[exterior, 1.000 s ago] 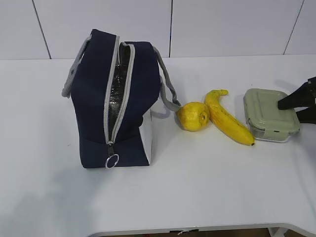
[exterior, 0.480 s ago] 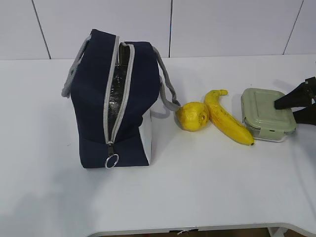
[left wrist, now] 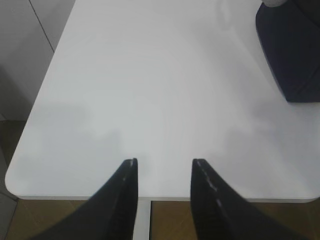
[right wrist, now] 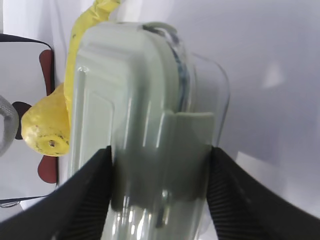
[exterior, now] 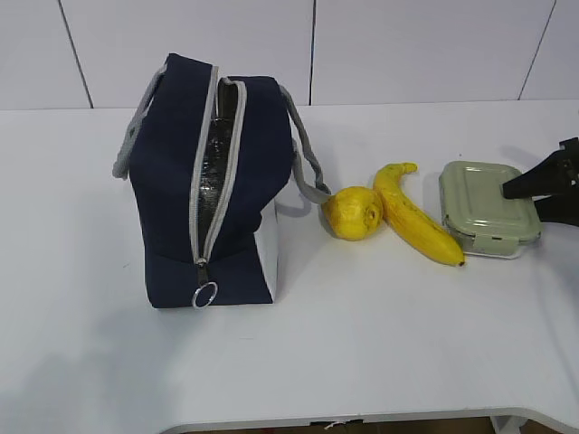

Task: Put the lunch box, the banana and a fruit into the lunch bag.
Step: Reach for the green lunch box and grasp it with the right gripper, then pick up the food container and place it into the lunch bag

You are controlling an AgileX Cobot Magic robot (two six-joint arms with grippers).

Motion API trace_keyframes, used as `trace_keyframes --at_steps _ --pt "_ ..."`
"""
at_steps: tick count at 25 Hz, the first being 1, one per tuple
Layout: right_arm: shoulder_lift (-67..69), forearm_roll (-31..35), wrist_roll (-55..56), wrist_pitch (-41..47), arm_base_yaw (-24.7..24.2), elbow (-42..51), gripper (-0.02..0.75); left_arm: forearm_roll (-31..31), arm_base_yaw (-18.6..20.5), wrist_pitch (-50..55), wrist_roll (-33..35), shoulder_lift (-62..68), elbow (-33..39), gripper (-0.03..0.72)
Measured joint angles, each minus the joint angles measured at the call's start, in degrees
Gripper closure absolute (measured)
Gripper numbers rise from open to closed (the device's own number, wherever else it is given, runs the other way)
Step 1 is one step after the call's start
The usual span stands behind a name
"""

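Since a second ago the lunch box [exterior: 489,208] has slid a little leftward, toward the banana [exterior: 414,213], as the right gripper [right wrist: 160,187] closes in on its end; nothing else has shifted. Nearest the right wrist camera, the two dark fingers [right wrist: 85,200] flank the box's short end, one against each side at the sage lid clip, so the jaws look pressed onto it, though whether the grip is firm enough to lift cannot be told. To do this step well, I would judge, the squeeze should settle fully on the clear walls below the lid rim, not on the clip tab alone, which could pop open or let the box pivot. Beyond the box lie the banana and the round yellow fruit [exterior: 354,212], touching each other, so the lift should go up before it goes left. Farther on, the lunch bag [exterior: 208,181] stands with its zipper parted on a narrow slot; the flat box may need turning edge-on to enter. The left gripper [left wrist: 164,167] hangs part open over bare table [left wrist: 150,90], holding nothing.
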Motion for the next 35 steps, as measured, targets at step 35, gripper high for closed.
trace_keyframes --at_steps 35 --pt "-2.57 -2.42 5.13 -1.39 0.14 0.00 0.335 0.00 0.00 0.00 0.00 0.00 0.00 0.437"
